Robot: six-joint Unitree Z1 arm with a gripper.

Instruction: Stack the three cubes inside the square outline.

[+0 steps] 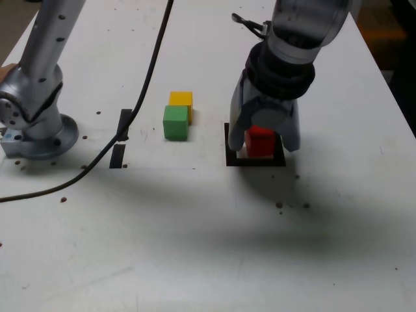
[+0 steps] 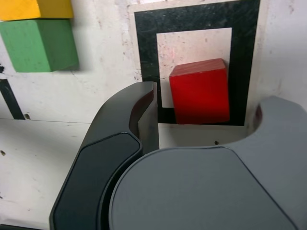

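The red cube (image 1: 260, 142) (image 2: 199, 91) rests on the table inside the square outline (image 1: 255, 161) (image 2: 146, 48), overlapping the black border on the side towards the wrist camera. My gripper (image 1: 265, 141) (image 2: 205, 98) is lowered around it and open, and the wrist view shows a gap between each finger and the cube. The green cube (image 1: 175, 123) (image 2: 38, 45) and the yellow cube (image 1: 181, 99) (image 2: 33, 8) sit touching each other to the exterior view's left of the outline, yellow farther from that camera.
Two short black tape strips (image 1: 123, 123) (image 1: 117, 156) lie further to the exterior view's left. The arm's base (image 1: 32, 130) stands at the far left, with a black cable (image 1: 140, 97) trailing across the white table.
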